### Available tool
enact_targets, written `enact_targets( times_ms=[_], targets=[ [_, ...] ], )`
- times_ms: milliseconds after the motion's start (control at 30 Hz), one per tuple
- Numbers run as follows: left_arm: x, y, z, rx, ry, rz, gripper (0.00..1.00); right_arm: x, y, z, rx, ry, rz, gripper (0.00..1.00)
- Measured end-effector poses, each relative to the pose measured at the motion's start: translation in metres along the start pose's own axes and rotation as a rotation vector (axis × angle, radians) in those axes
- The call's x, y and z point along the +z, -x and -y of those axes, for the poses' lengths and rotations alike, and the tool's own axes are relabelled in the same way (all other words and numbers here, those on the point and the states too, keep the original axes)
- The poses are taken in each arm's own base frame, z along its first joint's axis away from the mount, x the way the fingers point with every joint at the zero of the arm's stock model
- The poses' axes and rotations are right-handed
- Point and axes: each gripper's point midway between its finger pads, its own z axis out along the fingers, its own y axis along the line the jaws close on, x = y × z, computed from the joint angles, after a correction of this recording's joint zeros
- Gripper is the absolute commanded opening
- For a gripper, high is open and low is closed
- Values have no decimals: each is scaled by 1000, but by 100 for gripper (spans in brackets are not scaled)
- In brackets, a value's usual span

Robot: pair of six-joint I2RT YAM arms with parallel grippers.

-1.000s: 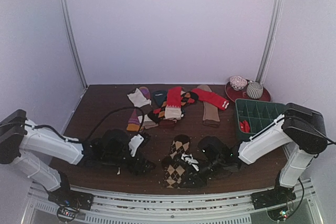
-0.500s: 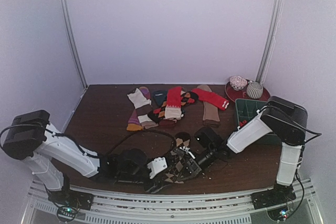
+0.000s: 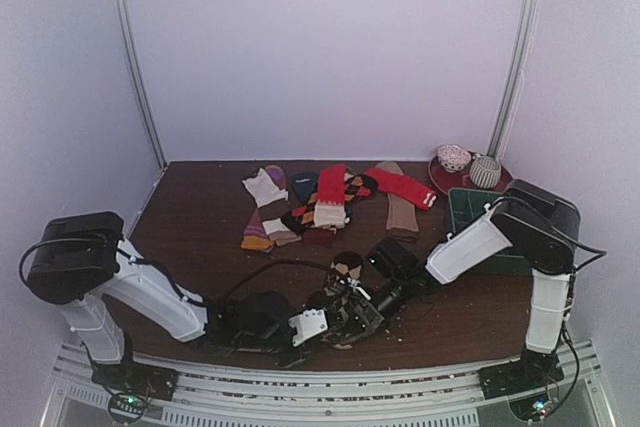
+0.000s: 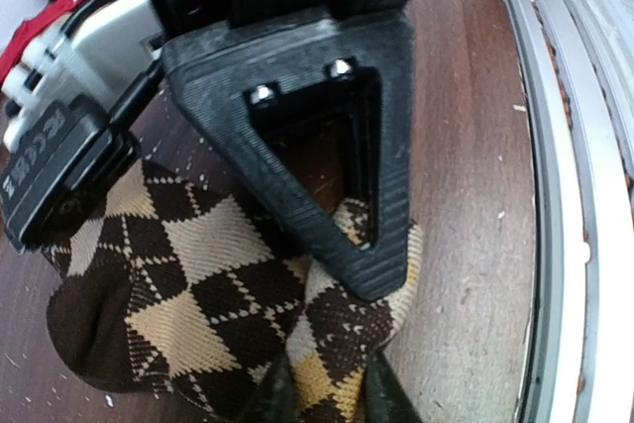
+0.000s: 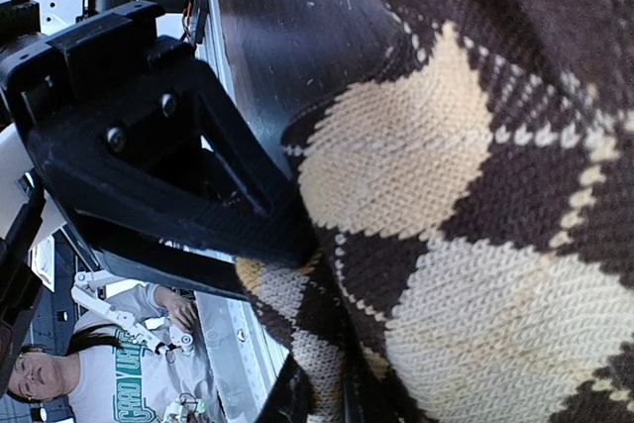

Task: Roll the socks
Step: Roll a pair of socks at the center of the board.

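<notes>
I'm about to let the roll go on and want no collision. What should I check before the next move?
1. Grip of left hand on argyle sock: ok, cloth pinched.
2. Grip of right hand on the same sock: ok.
3. Room between the two hands: not ok, they crowd together.
4. Roll finished: cannot tell, the hands cover the sock.
5. Sock pile at the back, apart from both arms: ok.

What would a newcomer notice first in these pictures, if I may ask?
The left fingers and right fingers pinch one argyle sock at the near edge of the table. Behind it, a heap of colourful socks lies along the far side.
</notes>
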Motion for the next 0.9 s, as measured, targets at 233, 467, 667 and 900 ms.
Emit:
enact_targets(
  times_ms=[233,467,667,900],
  targets=[
    [1,2,1,-37,-8,5,0,-2,-2,-2,2,12,-7,25],
    [-3,1,1,-258,-106,-36,0,-25,2,-25,-144,-59,100,34],
    [-10,-5,-4,-549,-278,-139,0,-58,6,-73,-552,-172,300,45],
    [-10,-8,5,-721,-452,-237,0,-42,-4,-75,-920,-378,318,50]
  ],
)
